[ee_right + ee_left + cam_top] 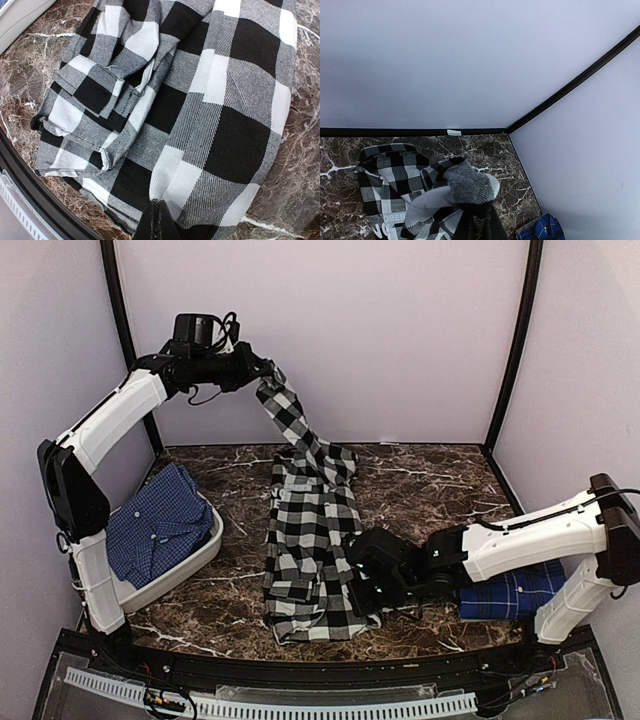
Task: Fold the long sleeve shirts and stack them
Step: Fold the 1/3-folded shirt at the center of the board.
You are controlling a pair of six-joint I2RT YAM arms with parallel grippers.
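At the middle of the table (430, 490) lies the checked shirt (312, 540), so with our left gripper (262, 372) clenched on its raised sleeve (290, 420) and our right gripper (362, 588) pinching the near-right hem, we should lay that sleeve taut across the body.

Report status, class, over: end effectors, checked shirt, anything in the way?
Left end effector shut on checked shirt sleeve, raised high. Right end effector shut on its edge, low. Blue plaid shirt in bin, apart.
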